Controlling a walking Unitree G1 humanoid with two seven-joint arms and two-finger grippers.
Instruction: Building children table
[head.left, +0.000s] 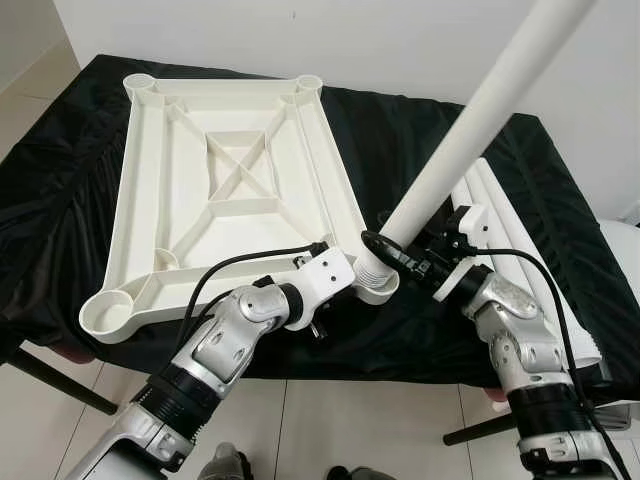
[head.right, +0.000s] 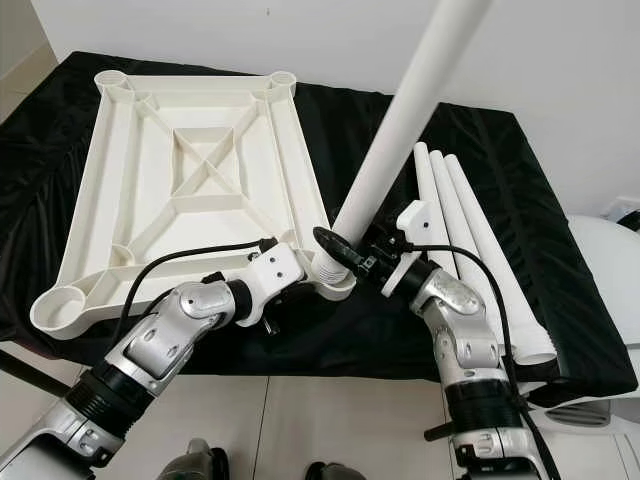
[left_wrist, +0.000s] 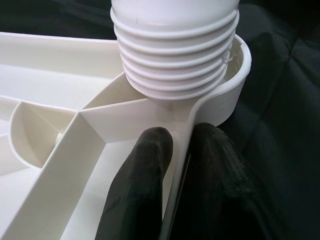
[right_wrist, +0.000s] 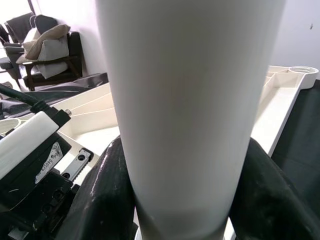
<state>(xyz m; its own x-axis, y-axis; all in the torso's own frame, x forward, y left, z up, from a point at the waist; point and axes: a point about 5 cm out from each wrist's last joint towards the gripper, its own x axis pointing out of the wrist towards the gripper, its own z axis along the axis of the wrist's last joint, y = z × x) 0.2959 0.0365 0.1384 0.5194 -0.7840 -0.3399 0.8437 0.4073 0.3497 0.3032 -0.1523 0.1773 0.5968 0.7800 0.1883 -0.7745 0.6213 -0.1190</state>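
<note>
Tabletop (head.left: 230, 180), one, white, upside down on black cloth (head.left: 60, 190), four corner sockets. Left gripper (left_wrist: 182, 165) pinching its near-right rim, one finger each side. Leg (head.left: 470, 130) clamped in right gripper (right_wrist: 185, 200), threaded end at that corner socket, top cut off. Three spare legs (head.right: 450, 230) just right, near ends partly hidden.

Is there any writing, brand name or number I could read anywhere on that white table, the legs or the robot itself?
One small sticker with print sits on the left gripper's black body, seen from the right wrist view; its characters are too small and tilted to read.
The tabletop and table leg carry no readable text.
</note>
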